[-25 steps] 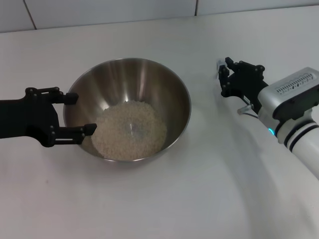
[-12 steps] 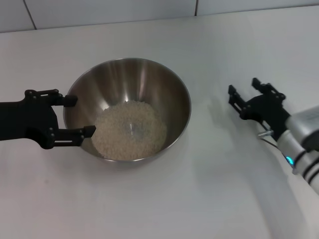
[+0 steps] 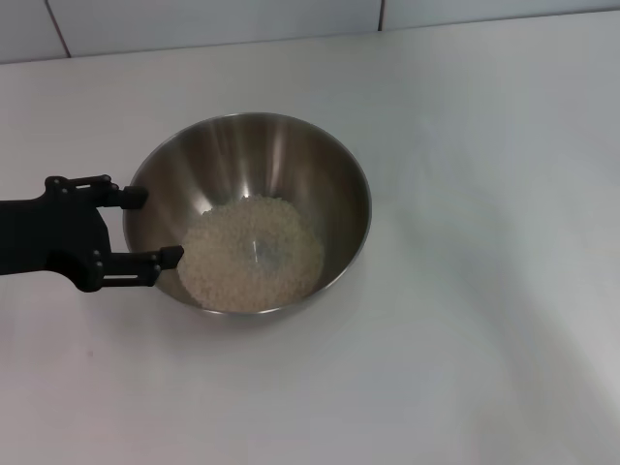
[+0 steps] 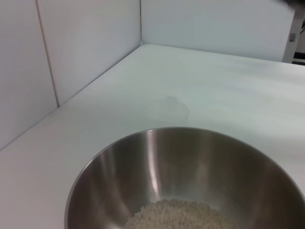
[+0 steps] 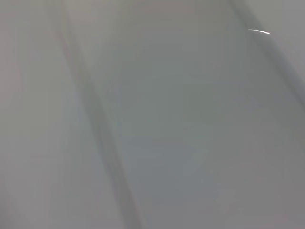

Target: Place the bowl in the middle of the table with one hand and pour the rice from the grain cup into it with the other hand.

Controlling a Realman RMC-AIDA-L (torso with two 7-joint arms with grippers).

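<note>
The steel bowl stands near the middle of the white table, with a mound of rice in its bottom. My left gripper is at the bowl's left side, open, its two fingertips over the rim and holding nothing. The left wrist view looks over the bowl and the rice from close by. The right gripper and the grain cup are out of view. The right wrist view shows only a blurred grey surface.
A white tiled wall runs along the table's far edge. In the left wrist view the wall meets the table at a corner behind the bowl.
The right arm has drawn back to the right and left the head view. The left gripper has stayed at the bowl's left side. The bowl and rice have not moved.
</note>
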